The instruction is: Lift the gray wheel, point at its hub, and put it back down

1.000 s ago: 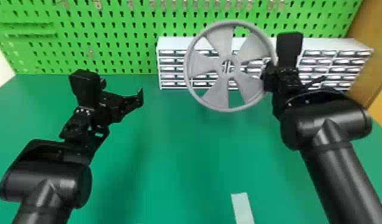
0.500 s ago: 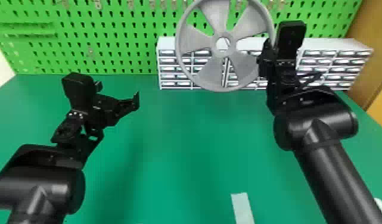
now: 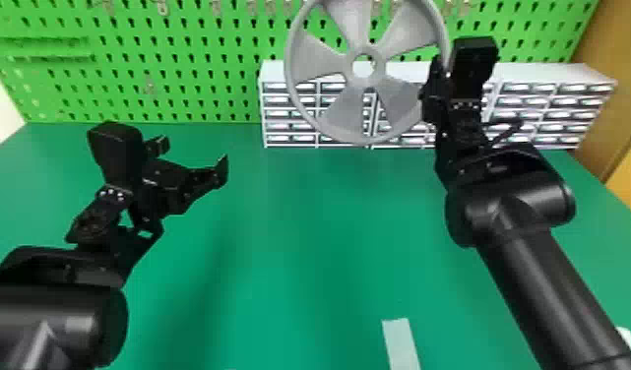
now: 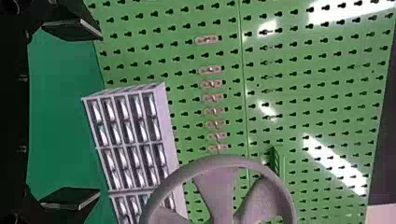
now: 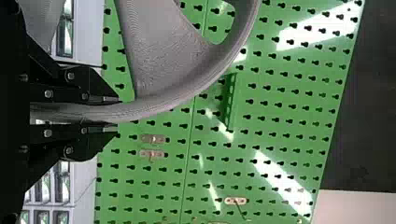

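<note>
So the left gripper (image 3: 193, 156) hangs at 9 o'clock, wide open, likely free for pointing. Gray wheel (image 3: 346, 110)'s aloft near 1, right gripper (image 5: 116, 114) pinching its rim at 3, leaving the hub (image 3: 380, 69) exposed. Pegboard (image 3: 181, 74) around 11, green table (image 3: 304, 221) toward 6, drawers (image 3: 540, 74) near 2.

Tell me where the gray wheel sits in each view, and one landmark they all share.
Head view: gray wheel top center, slightly right, upper rim cut off.
Left wrist view: partly cut off by the picture's edge, overlapping the drawer cabinet.
Right wrist view: partly cut off, its rim between the right gripper's fingers.
Shared landmark: green pegboard.
</note>
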Available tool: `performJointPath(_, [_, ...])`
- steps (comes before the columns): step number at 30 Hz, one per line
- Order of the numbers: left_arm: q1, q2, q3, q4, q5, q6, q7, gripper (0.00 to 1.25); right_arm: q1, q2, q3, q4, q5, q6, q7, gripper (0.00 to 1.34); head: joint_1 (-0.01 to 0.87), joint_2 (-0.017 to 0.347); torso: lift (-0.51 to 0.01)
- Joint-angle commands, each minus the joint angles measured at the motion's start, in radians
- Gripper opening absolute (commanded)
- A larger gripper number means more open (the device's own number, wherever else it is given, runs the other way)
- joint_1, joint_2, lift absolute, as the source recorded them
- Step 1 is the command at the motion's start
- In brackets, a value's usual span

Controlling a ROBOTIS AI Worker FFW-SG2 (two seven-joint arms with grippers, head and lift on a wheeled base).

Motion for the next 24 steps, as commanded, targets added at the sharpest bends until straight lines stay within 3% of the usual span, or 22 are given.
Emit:
performJointPath(1, [0.011,0.0,-0.005,-0.029,0.006,0.004,-0.026,1.03,-0.019,-0.004,0.006,0.028,0.005,-0.016,0.0,0.01,0.692,0.048,-0.088])
performJointPath(7, [0.031,0.0,-0.017,-0.066,0.03,0.004,-0.041,0.6,-0.04,-0.007,0.023,0.039,0.005,-0.024,0.001,0.01,0.692,0.048,-0.088])
performJointPath(15, [0.035,0.005,-0.046,-0.095,0.109,0.044,-0.041,0.38,-0.06,-0.016,0.071,0.059,-0.004,-0.045,0.001,0.01,0.692,0.048,-0.088])
performJointPath(21, [0.031,0.021,-0.078,-0.107,0.147,0.077,-0.001,0.03,-0.069,-0.018,0.091,0.068,-0.017,-0.056,0.001,0.01,0.692,0.048,-0.088])
performJointPath(24, [0.032,0.028,-0.084,-0.109,0.164,0.076,0.006,0.02,-0.072,-0.022,0.1,0.068,-0.021,-0.058,0.003,0.01,0.692,0.048,-0.088])
